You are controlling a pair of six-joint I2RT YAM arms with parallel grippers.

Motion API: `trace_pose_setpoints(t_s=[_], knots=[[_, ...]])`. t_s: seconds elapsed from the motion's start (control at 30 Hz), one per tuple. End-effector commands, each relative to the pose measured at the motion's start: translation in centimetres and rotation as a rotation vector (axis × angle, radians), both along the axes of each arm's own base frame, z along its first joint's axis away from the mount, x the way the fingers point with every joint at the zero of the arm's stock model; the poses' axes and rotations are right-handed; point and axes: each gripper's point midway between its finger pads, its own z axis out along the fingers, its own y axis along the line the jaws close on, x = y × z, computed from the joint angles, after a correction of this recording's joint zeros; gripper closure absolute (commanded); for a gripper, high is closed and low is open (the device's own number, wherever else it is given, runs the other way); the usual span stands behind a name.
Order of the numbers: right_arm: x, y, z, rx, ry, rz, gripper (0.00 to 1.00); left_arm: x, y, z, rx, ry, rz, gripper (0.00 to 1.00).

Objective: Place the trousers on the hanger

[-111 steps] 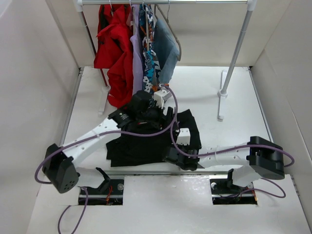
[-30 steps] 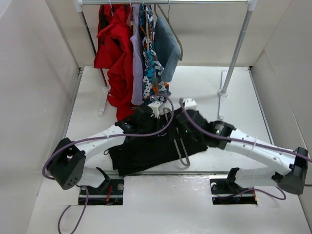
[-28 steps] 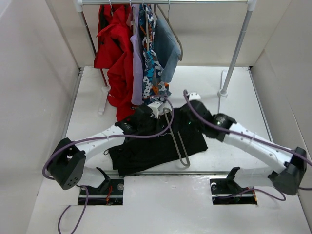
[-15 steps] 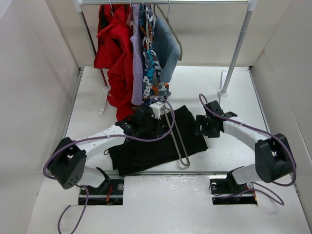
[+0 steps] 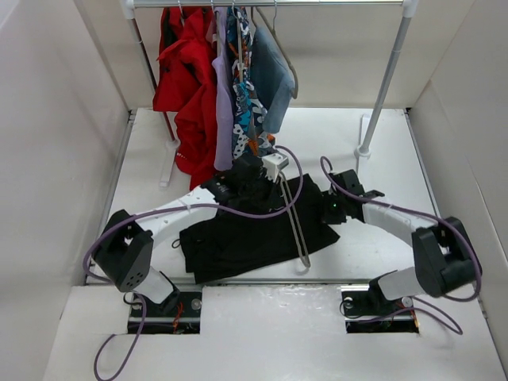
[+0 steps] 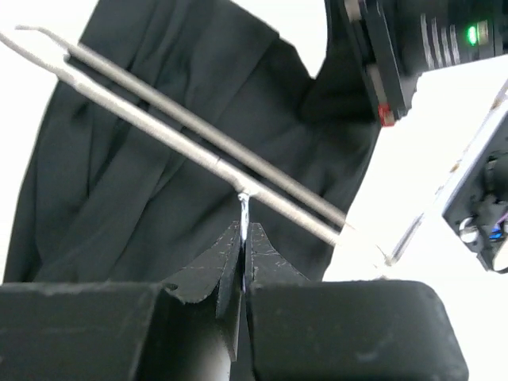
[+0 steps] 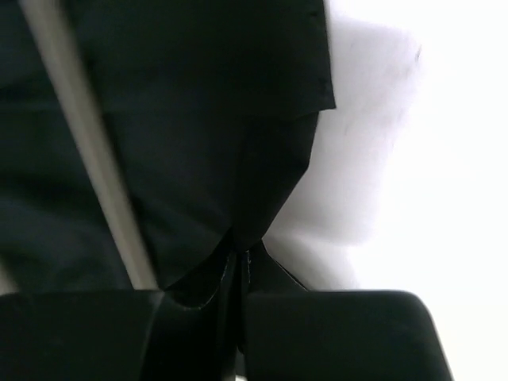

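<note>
While pinching hook wire of hanger (image 6: 230, 178) in tight-closed left claw (image 6: 242, 238), holds its bars slanted across trousers (image 5: 246, 234), lying spread on counter (image 5: 381, 159). Nips trousers' right corner in closed right claw (image 7: 238, 255), likely to lift cloth and feed it through the frame. Leaves rest of cloth flat, nothing threaded yet. Risks slipping out of such a thin pinch.

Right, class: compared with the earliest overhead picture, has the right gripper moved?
Yes. The right gripper has moved away from the table's near edge, toward the rack's right post, to the trousers' right edge.
</note>
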Motion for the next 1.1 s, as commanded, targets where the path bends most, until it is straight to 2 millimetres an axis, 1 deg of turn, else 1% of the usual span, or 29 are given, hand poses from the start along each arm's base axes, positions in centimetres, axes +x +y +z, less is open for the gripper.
trace_pose_setpoints(t_s=[0.0, 0.03, 0.07, 0.1, 0.13, 0.17, 0.2, 0.23, 0.27, 0.3, 0.33, 0.37, 0.4, 0.43, 0.47, 0.5, 0.53, 0.57, 0.6, 0.63, 0.67, 0.7, 0.73, 0.77, 0.87, 0.9, 0.97, 1.0, 1.07], knots=[[-1.0, 1.4, 3.8, 0.070, -0.084, 0.005, 1.00, 0.3, -1.6, 2.8, -0.060, -0.047, -0.065, 1.00], [-1.6, 1.9, 4.5, 0.055, -0.111, 0.014, 1.00, 0.4, -1.7, 3.2, -0.063, -0.050, -0.065, 1.00], [-2.5, 1.7, 5.9, 0.061, -0.129, -0.014, 1.00, 0.7, -1.9, 3.3, -0.057, -0.067, -0.077, 1.00], [-3.0, 1.6, 6.4, 0.051, -0.139, -0.025, 1.00, 0.3, -2.1, 3.3, -0.058, -0.067, -0.087, 1.00], [-3.0, 1.3, 7.2, 0.033, -0.167, -0.051, 1.00, 0.3, -2.1, 3.3, -0.054, -0.074, -0.093, 1.00], [-3.9, 1.5, 7.8, 0.029, -0.165, -0.041, 1.00, 0.4, -2.1, 3.2, -0.050, -0.085, -0.100, 1.00], [-4.2, 1.4, 8.8, 0.048, -0.190, -0.060, 1.00, 0.4, -2.1, 2.9, -0.044, -0.078, -0.100, 1.00], [-4.2, 1.9, 9.6, 0.069, -0.209, -0.055, 1.00, 0.6, -2.2, 3.0, -0.047, -0.092, -0.105, 1.00], [-4.5, 2.2, 9.9, 0.071, -0.224, -0.040, 1.00, 0.3, -2.0, 2.2, -0.039, -0.083, -0.105, 1.00], [-4.2, 2.7, 10.3, 0.086, -0.243, -0.032, 1.00, 0.2, -1.9, 1.4, -0.025, -0.068, -0.106, 1.00], [-4.2, 3.3, 10.9, 0.115, -0.265, -0.016, 1.00, 0.2, -1.8, 1.1, -0.021, -0.077, -0.113, 1.00], [-4.0, 4.0, 11.0, 0.139, -0.268, 0.010, 1.00, 0.0, -1.6, 0.2, -0.007, -0.061, -0.113, 1.00], [-4.1, 4.5, 10.1, 0.151, -0.252, 0.026, 1.00, -0.2, -1.3, -1.0, 0.016, -0.049, -0.121, 1.00], [-3.4, 5.6, 9.6, 0.176, -0.259, 0.051, 1.00, -0.4, -1.1, -1.4, 0.025, -0.049, -0.126, 1.00], [-3.2, 6.2, 9.1, 0.195, -0.253, 0.067, 1.00, -0.5, -1.2, -1.3, 0.020, -0.044, -0.135, 1.00], [-3.4, 7.0, 8.7, 0.227, -0.239, 0.097, 1.00, -0.7, -1.0, -2.3, 0.038, -0.034, -0.141, 1.00], [-2.9, 7.6, 8.3, 0.248, -0.258, 0.104, 1.00, -0.9, -0.7, -2.7, 0.048, -0.034, -0.147, 1.00], [-2.7, 7.9, 7.4, 0.248, -0.242, 0.110, 1.00, -0.9, -0.7, -2.7, 0.048, -0.034, -0.147, 1.00], [-2.6, 8.3, 7.2, 0.255, -0.248, 0.133, 1.00, -0.8, -0.4, -3.1, 0.063, -0.039, -0.144, 1.00], [-2.7, 8.8, 7.0, 0.257, -0.246, 0.155, 1.00, -1.2, -0.7, -3.1, 0.063, -0.039, -0.153, 1.00], [-2.4, 9.1, 6.1, 0.247, -0.242, 0.185, 1.00, -1.2, -0.4, -4.0, 0.084, -0.028, -0.145, 1.00], [-2.5, 9.4, 5.7, 0.247, -0.237, 0.207, 1.00, -1.2, -0.4, -4.0, 0.084, -0.028, -0.144, 1.00], [-2.9, 9.9, 5.3, 0.256, -0.224, 0.242, 1.00, -1.0, -0.2, -4.6, 0.098, -0.022, -0.137, 1.00], [-2.6, 10.1, 5.0, 0.251, -0.232, 0.252, 1.00, -1.2, -0.1, -5.4, 0.117, -0.001, -0.138, 1.00], [-3.4, 9.5, 2.0, 0.211, -0.179, 0.280, 1.00, -1.6, 0.3, -6.5, 0.147, 0.033, -0.140, 1.00], [-3.9, 9.2, 1.1, 0.194, -0.159, 0.286, 0.99, -1.6, 0.3, -6.5, 0.145, 0.040, -0.134, 1.00], [-4.4, 8.7, 0.3, 0.183, -0.150, 0.293, 0.93, -1.7, 0.3, -6.5, 0.142, 0.046, -0.128, 1.00], [-4.6, 8.5, 0.0, 0.173, -0.149, 0.305, 0.81, -1.7, 0.3, -6.5, 0.142, 0.046, -0.128, 1.00], [-5.1, 8.1, 0.1, 0.153, -0.151, 0.330, 0.64, -1.8, 0.2, -6.6, 0.148, 0.041, -0.130, 1.00]])
